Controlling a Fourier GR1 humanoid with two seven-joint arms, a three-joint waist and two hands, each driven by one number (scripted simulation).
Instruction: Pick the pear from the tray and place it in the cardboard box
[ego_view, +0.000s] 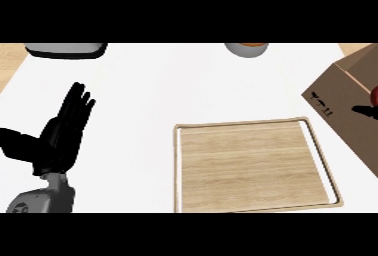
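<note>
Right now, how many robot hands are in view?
2. The left hand rests open at the left, fingers up, over the white counter. Only a dark sliver of the right hand shows at the right edge, over the cardboard box; most of it is hidden.

Left hand (60, 135) open, fingers straight, resting; right hand (367, 111) barely visible, state unclear.

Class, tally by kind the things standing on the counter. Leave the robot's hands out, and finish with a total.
Tray: 1
Box: 1
Grey vessels cut off at the far edge: 2
Total: 4
</note>
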